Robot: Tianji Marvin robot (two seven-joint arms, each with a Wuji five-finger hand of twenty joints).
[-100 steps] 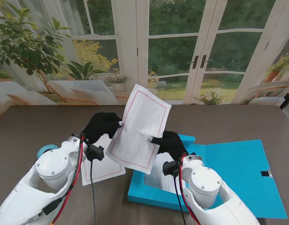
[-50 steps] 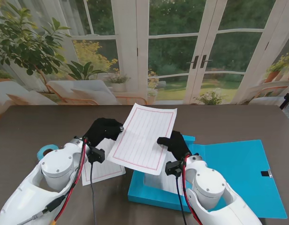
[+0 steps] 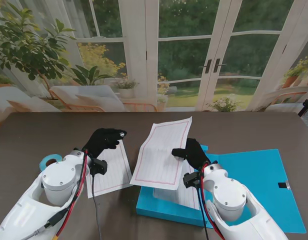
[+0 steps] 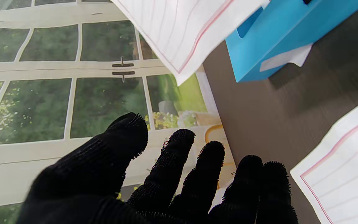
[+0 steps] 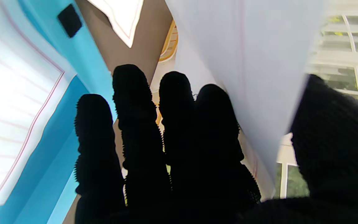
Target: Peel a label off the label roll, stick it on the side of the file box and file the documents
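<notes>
The right robot hand holds a white lined paper sheet over the open blue plastic file box; the left robot hand hovers with fingers spread.

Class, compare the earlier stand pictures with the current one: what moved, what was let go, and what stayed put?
The left robot hand let go of the lined sheet and drew back left, open. The right robot hand alone now holds the sheet, which has tipped down and moved right over the blue file box. The sheet on the table and the label roll stayed put.
</notes>
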